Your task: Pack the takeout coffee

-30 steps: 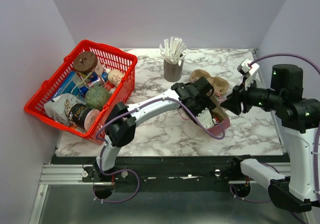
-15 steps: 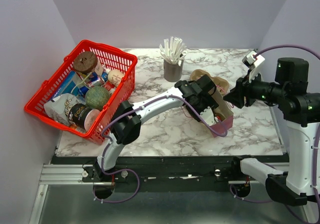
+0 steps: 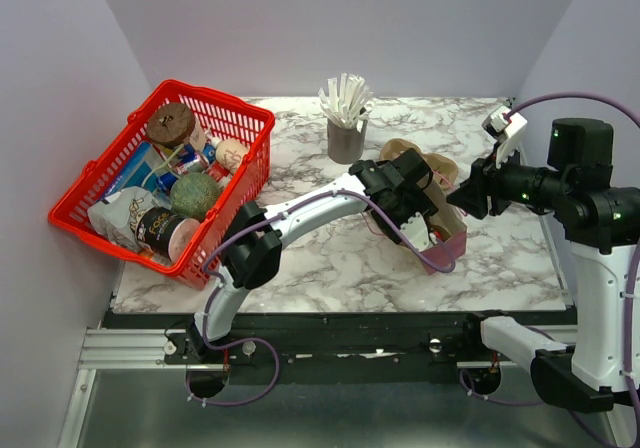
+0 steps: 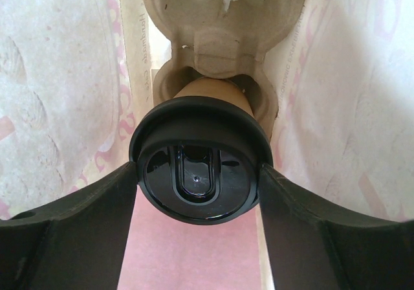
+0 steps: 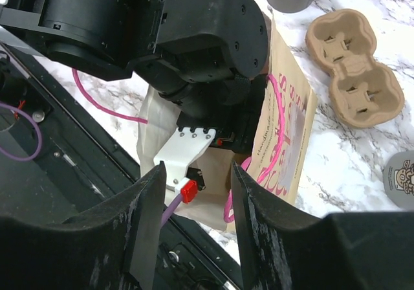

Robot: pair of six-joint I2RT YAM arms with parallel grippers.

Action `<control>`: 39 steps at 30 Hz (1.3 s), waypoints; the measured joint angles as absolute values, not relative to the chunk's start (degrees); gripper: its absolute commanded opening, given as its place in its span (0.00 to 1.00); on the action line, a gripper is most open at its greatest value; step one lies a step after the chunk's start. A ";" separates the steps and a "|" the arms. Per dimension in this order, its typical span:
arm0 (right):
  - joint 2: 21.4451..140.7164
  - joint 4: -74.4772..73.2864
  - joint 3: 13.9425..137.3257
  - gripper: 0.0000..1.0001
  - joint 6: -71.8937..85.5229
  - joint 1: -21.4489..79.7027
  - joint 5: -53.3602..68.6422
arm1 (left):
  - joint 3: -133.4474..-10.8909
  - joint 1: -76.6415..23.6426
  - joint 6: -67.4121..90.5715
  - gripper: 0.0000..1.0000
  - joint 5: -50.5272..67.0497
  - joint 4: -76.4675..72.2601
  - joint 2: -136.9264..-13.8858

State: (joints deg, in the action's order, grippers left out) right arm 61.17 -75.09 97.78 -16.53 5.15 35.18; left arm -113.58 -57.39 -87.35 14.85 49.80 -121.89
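In the left wrist view my left gripper is inside a paper bag with pink print. It is opening around the takeout coffee's round black lid, one finger on each side. The tan cup under the lid sits in a pocket of a brown pulp carrier inside the bag. From above, the left wrist reaches into the bag and the coffee is hidden. My right gripper is open and empty, in the air to the right of the bag, and also shows from above.
A second pulp carrier lies on the marble table behind the bag, also in the right wrist view. A grey cup of white sticks stands at the back. A red basket of groceries sits tilted at the left.
The right gripper has moved slightly to the right. The left gripper and the bag have shifted a little to the right and back. The last half second shows almost no motion.
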 measured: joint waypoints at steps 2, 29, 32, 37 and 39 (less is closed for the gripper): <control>61.19 -75.05 97.60 0.52 -16.56 5.15 34.96 | -113.54 -57.39 -87.22 0.87 14.85 49.95 -121.58; 63.31 -74.81 92.27 0.52 -19.16 4.49 30.96 | -113.45 -58.61 -85.91 0.99 15.07 52.36 -115.92; 63.33 -74.81 92.07 0.52 -19.29 4.49 30.96 | -113.45 -58.65 -85.56 0.99 15.20 52.45 -115.83; 63.48 -74.81 92.07 0.52 -19.38 4.25 30.98 | -114.69 -58.63 -83.18 0.99 15.88 52.69 -115.83; 63.90 -74.83 92.07 0.52 -19.38 3.09 31.40 | -116.57 -58.63 -81.84 0.99 16.45 52.95 -115.90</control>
